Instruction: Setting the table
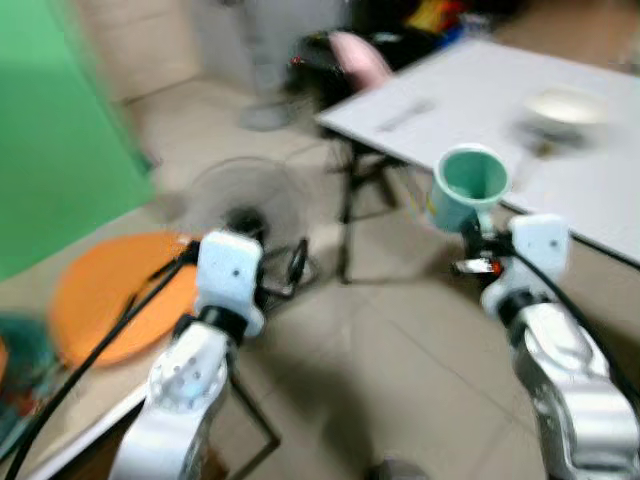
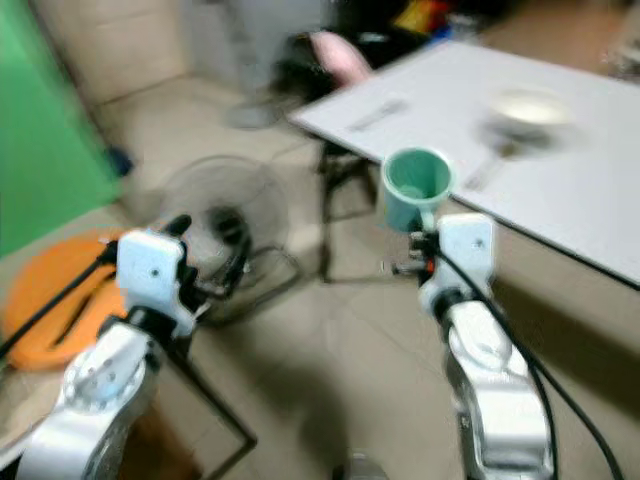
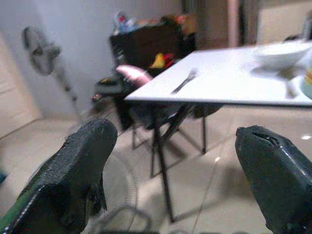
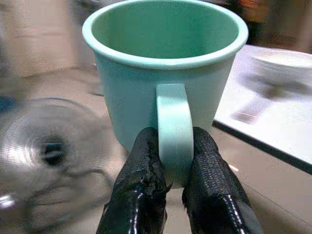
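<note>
Green mug, pinched by its handle in the right gripper, is held upright short of the white table edge; mug should be kept level until over the table; left gripper spread wide, empty.

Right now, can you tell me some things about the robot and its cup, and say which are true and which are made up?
1. The right end effector pinches the mug by its handle. True.
2. The mug is red. False: it is pale green.
3. The left end effector is open and holds nothing. True.
4. The mug already stands on the table. False: it is held in the air beside the table edge.
5. A bowl sits on the table. True.
6. The fan stands on the table. False: it is on the floor.
</note>
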You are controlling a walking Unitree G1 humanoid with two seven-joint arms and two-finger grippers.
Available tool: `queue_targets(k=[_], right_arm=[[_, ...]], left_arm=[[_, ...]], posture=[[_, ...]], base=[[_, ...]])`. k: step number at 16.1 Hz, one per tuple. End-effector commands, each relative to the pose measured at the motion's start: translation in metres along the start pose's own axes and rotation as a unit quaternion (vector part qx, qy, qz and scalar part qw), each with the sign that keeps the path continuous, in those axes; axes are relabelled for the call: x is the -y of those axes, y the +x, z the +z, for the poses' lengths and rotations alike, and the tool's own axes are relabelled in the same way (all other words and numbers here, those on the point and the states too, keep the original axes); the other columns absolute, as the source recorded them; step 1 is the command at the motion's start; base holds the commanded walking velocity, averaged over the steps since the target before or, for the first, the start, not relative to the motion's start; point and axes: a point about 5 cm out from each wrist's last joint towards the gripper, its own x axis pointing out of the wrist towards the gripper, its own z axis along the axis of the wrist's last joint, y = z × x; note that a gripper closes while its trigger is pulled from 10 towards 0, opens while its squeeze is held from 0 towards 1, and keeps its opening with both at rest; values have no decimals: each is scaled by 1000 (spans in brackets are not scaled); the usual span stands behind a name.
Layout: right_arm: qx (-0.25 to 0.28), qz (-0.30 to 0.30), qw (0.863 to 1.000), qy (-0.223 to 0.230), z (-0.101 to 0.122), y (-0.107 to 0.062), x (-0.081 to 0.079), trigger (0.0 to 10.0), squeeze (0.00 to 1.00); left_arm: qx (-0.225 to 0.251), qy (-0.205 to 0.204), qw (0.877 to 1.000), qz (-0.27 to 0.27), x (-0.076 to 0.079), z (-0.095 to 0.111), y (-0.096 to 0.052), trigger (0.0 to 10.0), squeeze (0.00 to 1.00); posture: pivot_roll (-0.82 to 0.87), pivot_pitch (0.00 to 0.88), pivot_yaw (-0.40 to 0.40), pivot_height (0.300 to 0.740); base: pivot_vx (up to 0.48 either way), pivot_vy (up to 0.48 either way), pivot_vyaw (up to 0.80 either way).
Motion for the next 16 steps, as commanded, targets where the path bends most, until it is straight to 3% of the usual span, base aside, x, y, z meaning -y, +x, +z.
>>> queue_targets(k=[1,5,8,11,16], right_arm=[[20,7,1000,-1,10,0,-5,10000,0],[22,25,999,-4,12,5,-12,10000,0],[27,94,995,-1,13,12,-29,10000,0],[26,111,993,17,12,15,-39,10000,0],[38,130,991,-11,15,28,-48,10000,0]], left_arm=[[-3,6,1000,15,-8,-1,-1,10000,200],[-10,8,999,39,-17,-3,-1,10000,192],[-8,7,998,60,-27,-2,-2,10000,192],[-8,7,997,77,-36,-1,-6,10000,192],[-16,10,997,74,-36,-4,-8,10000,192]], posture=[[-120,0,70,740],[-116,0,68,740],[-109,0,61,740],[-89,0,49,740],[-87,0,43,740]], base=[[398,0,-775],[413,0,-773],[440,0,0],[452,0,0],[461,0,0]])
